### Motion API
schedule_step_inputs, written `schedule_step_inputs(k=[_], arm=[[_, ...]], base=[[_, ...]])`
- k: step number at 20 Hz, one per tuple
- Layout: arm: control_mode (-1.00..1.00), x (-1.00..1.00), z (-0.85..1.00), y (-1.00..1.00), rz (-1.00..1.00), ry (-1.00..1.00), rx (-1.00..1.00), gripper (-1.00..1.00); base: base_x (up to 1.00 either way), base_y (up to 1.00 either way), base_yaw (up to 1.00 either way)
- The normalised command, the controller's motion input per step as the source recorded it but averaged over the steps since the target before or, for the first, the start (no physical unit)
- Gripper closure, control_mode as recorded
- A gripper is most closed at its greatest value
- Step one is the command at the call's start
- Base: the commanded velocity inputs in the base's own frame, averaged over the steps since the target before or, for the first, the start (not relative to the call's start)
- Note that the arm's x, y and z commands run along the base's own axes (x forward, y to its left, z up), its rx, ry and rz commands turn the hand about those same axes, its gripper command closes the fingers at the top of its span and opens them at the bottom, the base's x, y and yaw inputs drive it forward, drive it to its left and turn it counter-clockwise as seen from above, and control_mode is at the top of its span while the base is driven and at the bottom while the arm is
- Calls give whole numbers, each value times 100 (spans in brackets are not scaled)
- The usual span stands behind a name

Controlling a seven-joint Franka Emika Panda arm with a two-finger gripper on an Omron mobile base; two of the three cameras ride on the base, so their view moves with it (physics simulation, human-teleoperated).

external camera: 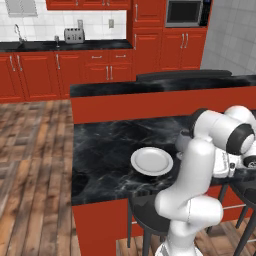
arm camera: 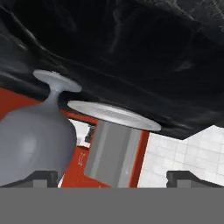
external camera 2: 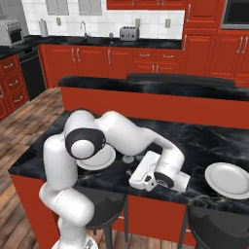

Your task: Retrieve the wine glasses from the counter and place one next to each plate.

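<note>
The black marbled bench (external camera 2: pixel 204 141) carries two white plates, one (external camera 2: pixel 99 159) beside the arm's elbow and another (external camera 2: pixel 228 180) well apart to the right. A wine glass (external camera 2: pixel 128 159) stands on the bench just beside the first plate. The jaws (arm camera: pixel 111 175) are released wide apart, the glass bowl (arm camera: pixel 33 144) near one fingertip (arm camera: pixel 43 177), nothing grasped.

Wine glass (arm camera: pixel 37 140) bowl cut off below
</note>
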Motion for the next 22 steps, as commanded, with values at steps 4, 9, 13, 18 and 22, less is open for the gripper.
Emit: schedule_step_inputs(k=[4,9,13,18,22], arm=[[-100,-94,98,26,0,-25,0,-100],[-100,-77,100,39,0,-12,0,-100],[-100,-51,100,57,0,-6,-2,-100],[-100,-19,84,61,0,0,-1,-100],[-100,-45,65,58,0,-1,0,-100]], base=[[0,0,0],[0,0,0],[0,0,0],[0,0,0],[0,0,0]])
